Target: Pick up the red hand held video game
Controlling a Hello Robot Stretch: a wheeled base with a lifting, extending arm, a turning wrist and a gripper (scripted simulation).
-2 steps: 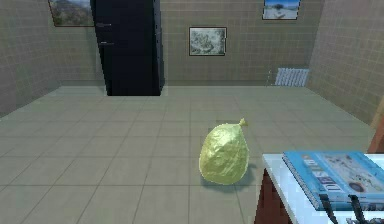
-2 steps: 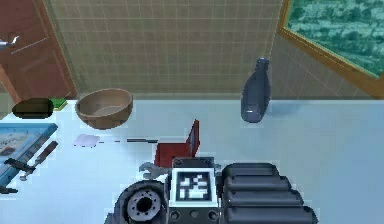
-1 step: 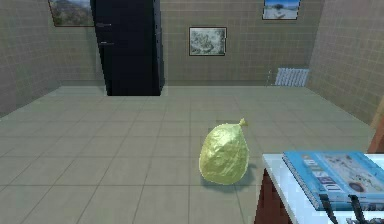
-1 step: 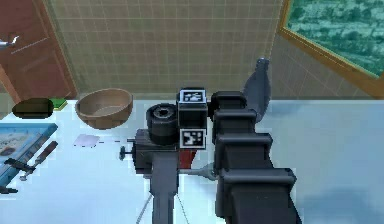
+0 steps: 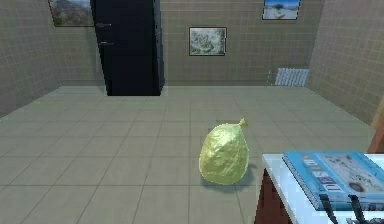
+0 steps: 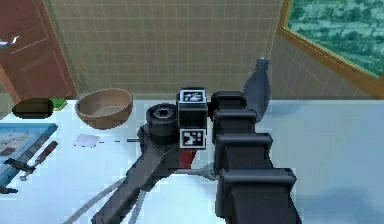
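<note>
Beige tile floor and tiled walls all round, with a white table (image 5: 277, 185) poking in at the forward view's bottom right. On the floor just off the table's corner sits a knotted yellow-green bag (image 5: 223, 155). Well away from the table, against the back wall, stands a tall black cabinet (image 5: 128, 45). A blue book (image 5: 335, 172) lies on the table, with a couple of dark-handled utensils (image 5: 342, 208) just beside it.

In the arm side view the arm (image 6: 245, 160) reaches out across the table, with the gripper (image 6: 140, 135) at its end. A wooden bowl (image 6: 104, 106) and a small flat grey thing (image 6: 88, 140) sit on the table right by the gripper, so honestly I can't tell if it's got hold of anything. A grey bottle (image 6: 260, 85) stands toward the table's far side.

As for the red hand held video game, I can't tell where it is. The closest match is a thin reddish strip (image 6: 45, 152) on the table.
</note>
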